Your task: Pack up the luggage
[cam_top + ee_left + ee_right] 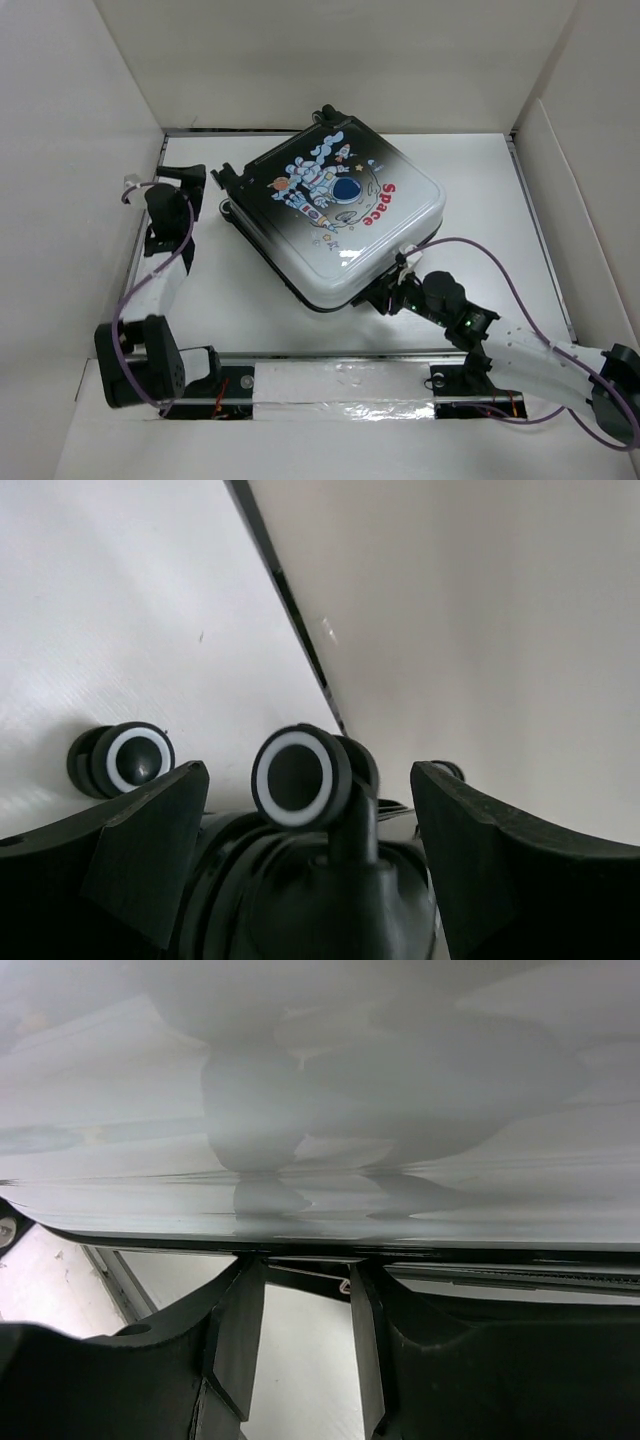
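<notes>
The luggage [340,215] lay flat and shut on the table [500,200], printed face up, between my two grippers. My left gripper [304,772] was released, fingers spread wide. One wheel [292,777] stood between them, touching neither, and a second wheel [135,758] sat off to its left. My right gripper [305,1270] was pressed up under the white end. The glossy shell filled everything above its fingers, and the dark rim ran just ahead of the tips. The fingers stood a little apart, but I could not tell whether they pinched anything on that rim.

I judged the shell stiff and slick. Pads would probably slide on its broad face, and the wheels would roll if pushed. The better hold seemed to be the rim or seam, where there is an edge to catch. It looked light enough to shift with one nudge, so bracing it at both ends seemed wise.
</notes>
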Controlling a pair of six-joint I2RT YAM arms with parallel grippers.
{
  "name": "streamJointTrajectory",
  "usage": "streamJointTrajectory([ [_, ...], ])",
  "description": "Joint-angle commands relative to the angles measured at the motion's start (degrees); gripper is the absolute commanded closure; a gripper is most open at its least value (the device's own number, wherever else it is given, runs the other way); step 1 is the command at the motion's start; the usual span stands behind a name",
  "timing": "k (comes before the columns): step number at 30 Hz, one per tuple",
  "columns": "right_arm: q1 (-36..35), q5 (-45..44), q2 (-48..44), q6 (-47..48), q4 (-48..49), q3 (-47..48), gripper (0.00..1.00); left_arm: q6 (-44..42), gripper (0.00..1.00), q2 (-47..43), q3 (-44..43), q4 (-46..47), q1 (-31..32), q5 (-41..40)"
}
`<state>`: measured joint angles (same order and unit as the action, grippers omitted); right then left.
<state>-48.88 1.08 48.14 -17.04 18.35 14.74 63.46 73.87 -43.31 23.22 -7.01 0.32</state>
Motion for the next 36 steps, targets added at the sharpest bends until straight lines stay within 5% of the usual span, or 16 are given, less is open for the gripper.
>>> streamJointTrajectory([
  [1,0.28,-2.93,1.69,0.51,2.48,2.83,0.63,-0.98,0.2,-9.25,5.39,-3.28,-0.38,-6.73],
  [4,-0.25,-2.4,3.8,0.25,3.71,2.66,0.64,0.17,0.32,-15.93,14.52,1.11,-0.38,-3.58],
  [8,-0.25,-3.89,4.42,-0.19,5.29,2.05,0.68,-4.81,0.89,-23.05,21.85,2.88,6.37,-0.67],
  [10,-0.25,-4.51,4.51,-0.19,5.56,1.96,0.71,-7.11,1.0,-26.48,24.05,-0.27,13.29,-1.54],
  [15,-0.25,-6.7,6.0,-0.8,7.22,1.43,0.85,-10.81,1.0,-38.41,28.1,-9.58,21.24,-5.07],
  [19,-0.78,-7.67,6.97,-2.03,9.86,0.99,0.99,-11.34,1.0,-43.63,33.8,-10.04,21.24,3.97],
  [23,-2.87,-9.87,4.61,-2.47,6.45,2.04,1.0,-14.59,1.0,-44.16,37.24,-8.55,21.24,12.06],
  [36,-3.68,-11.46,-7.18,-3.79,-9.12,2.31,1.0,-24.61,1.0,-40.91,36.37,-0.38,22.2,19.8],
])
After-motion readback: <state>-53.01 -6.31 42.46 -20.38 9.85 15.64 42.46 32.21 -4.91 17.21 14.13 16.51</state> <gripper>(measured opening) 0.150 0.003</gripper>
